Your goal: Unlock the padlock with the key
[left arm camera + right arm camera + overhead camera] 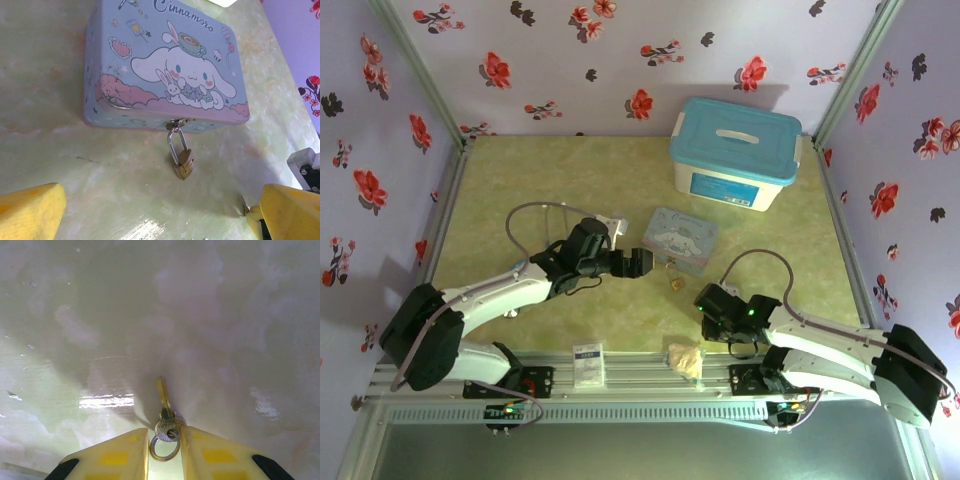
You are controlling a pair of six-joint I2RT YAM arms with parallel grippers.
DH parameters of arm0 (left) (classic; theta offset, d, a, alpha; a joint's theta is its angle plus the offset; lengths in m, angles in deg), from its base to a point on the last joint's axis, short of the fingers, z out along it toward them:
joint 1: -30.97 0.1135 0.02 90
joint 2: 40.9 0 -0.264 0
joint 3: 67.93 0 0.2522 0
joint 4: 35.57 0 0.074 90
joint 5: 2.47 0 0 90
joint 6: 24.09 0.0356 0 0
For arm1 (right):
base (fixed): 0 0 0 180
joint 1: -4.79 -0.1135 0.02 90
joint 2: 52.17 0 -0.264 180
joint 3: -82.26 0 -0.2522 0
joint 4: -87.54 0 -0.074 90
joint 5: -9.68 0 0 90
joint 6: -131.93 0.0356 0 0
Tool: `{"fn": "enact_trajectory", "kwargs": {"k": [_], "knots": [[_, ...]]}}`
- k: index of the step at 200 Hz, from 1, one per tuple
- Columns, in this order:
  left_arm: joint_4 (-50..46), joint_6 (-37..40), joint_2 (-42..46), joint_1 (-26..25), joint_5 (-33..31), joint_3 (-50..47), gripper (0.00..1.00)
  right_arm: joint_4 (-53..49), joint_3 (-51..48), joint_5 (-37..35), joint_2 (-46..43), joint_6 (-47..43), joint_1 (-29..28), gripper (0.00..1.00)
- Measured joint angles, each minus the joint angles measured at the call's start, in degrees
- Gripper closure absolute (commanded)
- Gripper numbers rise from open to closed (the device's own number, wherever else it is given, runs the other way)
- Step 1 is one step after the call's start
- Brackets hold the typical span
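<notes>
The tiny brass padlock (183,162) lies on the green table with its silver shackle hooked through the clasp of the pastel cartoon tin (165,60). From above, the padlock (675,279) sits just in front of the tin (682,240). My left gripper (155,212) hovers open just short of the padlock, its yellow fingers (30,212) wide apart; from above the left gripper (640,263) is left of the tin. My right gripper (165,440) is closing on the small key (165,410) by its round head, ring dangling between the fingers, blade pointing away. The right gripper (705,299) is low, right of the padlock.
A white storage box with a blue lid (735,150) stands at the back right. A tan lumpy wad (685,357) and a small white card (587,364) lie at the near edge by the rail. Floral walls and frame posts enclose the table.
</notes>
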Motion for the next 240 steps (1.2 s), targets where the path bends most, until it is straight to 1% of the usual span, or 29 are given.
{"fn": "enact_trajectory", "kwargs": {"k": [26, 59, 72, 89, 97, 120, 148, 174, 195, 213, 240], "knots": [[0.31, -0.24, -0.13, -0.04, 0.0, 0.2, 0.0, 0.17, 0.0, -0.76, 0.61, 0.2, -0.15, 0.8], [0.37, -0.46, -0.5, -0.04, 0.0, 0.24, 0.0, 1.53, -0.26, -1.95, 0.63, 0.22, -0.2, 0.86], [0.37, -0.46, -0.63, -0.04, 0.0, 0.24, 0.0, 2.43, -0.57, -2.27, 0.55, 0.22, -0.2, 0.89], [0.37, -0.46, -0.63, -0.04, 0.0, 0.24, 0.0, 3.58, -0.9, -2.56, 0.46, 0.33, -0.2, 0.97], [0.37, -0.46, -0.63, -0.04, 0.0, 0.24, 0.0, 4.09, -0.96, -2.6, 0.26, 0.24, -0.2, 0.99], [0.5, -0.46, -0.63, -0.04, 0.0, 0.24, 0.0, 4.46, -1.4, -2.6, -0.7, 0.52, -0.2, 1.0], [1.64, -0.48, -0.63, -0.04, 0.0, 0.22, 0.01, 3.72, -1.68, -2.51, -4.22, -0.59, -0.2, 1.0], [4.07, -0.48, 0.2, -0.04, 0.02, -0.76, 0.01, 3.41, -0.7, -1.95, -6.86, -4.17, -0.2, 1.0], [6.8, -0.66, 3.48, 0.0, 0.37, -3.41, 0.02, 4.61, 1.31, -0.55, -7.85, -8.85, -0.2, 1.0], [10.08, -1.77, 6.64, 0.72, 2.69, -5.86, 0.05, 6.91, 2.95, 1.46, -8.33, -13.53, -0.2, 1.0], [16.31, -4.42, 8.79, 2.71, 7.72, -8.96, 0.09, 12.24, 4.9, 5.53, -8.31, -20.04, -0.2, 1.0]]}}
